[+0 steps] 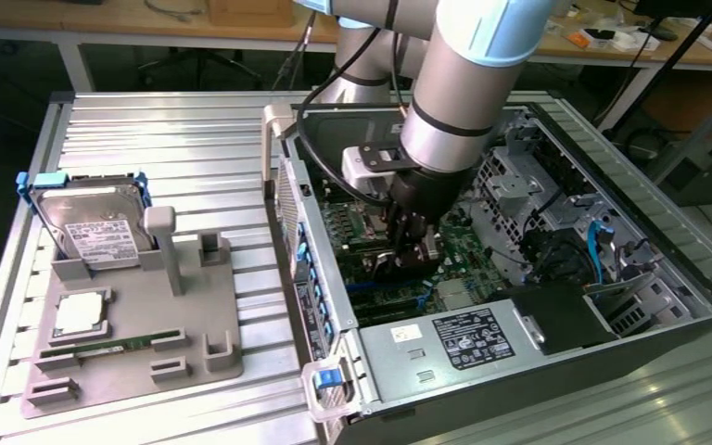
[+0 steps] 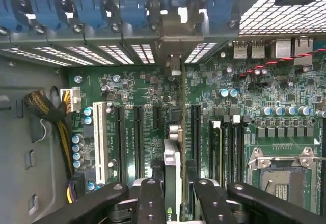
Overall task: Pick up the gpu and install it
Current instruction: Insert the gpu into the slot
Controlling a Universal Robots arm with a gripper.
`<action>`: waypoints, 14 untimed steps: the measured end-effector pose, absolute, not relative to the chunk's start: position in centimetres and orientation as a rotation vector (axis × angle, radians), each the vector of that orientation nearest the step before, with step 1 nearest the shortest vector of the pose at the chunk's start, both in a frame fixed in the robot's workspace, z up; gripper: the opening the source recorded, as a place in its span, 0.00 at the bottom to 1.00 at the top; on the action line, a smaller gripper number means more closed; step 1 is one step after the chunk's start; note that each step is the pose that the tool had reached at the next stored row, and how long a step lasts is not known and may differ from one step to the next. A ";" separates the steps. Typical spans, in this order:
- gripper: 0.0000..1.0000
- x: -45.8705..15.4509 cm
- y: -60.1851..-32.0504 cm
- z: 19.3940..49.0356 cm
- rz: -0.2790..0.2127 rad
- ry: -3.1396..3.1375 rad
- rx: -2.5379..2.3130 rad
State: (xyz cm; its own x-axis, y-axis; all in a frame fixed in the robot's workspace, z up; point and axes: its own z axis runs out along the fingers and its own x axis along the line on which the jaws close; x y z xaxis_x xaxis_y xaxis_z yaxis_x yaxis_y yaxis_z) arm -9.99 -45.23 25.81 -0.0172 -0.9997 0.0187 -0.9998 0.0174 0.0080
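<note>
One gpu in my grip, down inside the one open computer case.
My gripper is partly closed, fingers pinching the card edge-on, standing upright over the motherboard among its slots; one hard drive sits on the tray outside.

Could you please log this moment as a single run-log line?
gripper: shut on gpu | place: inside PC case, above motherboard slots | gpu: edge-on, bracket toward rear slot openings | seating: cannot tell
</note>
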 end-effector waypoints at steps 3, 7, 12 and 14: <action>0.27 -10.1 -45.2 25.9 0.011 -2.227 2.189; 0.27 -10.1 -45.2 26.2 0.012 -2.227 2.189; 0.27 -10.1 -45.2 26.1 0.012 -2.227 2.189; 0.27 -10.2 -45.2 25.7 0.012 -2.226 2.188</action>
